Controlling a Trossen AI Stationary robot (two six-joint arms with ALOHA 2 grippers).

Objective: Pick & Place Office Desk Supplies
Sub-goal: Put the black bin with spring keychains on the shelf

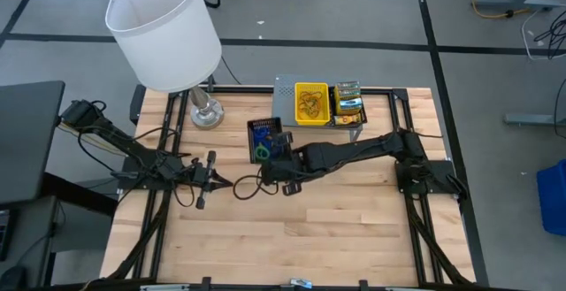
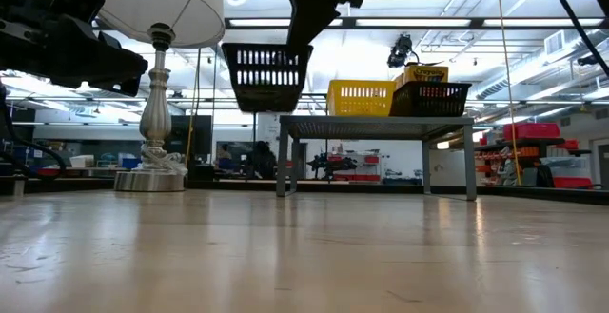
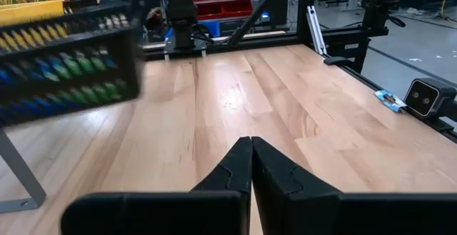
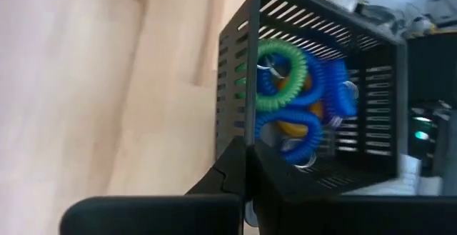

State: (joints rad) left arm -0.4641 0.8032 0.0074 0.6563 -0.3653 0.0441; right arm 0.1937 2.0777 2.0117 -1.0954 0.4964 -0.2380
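The tabletop (image 1: 292,238) carries a white-shaded lamp (image 1: 166,27) and a grey shelf (image 2: 376,123), on which a yellow tray (image 1: 311,103) and a black tray with crayon boxes (image 1: 349,103) sit. The right pincer (image 1: 285,148) pinches the wall of 1 black mesh tray (image 2: 267,73), held clear above the wood near the shelf. Its coiled loops (image 4: 296,96) could spill if that thin-wall grip lets the tray tip. The left pincer (image 1: 212,169), pressed together and empty, waits beside it.
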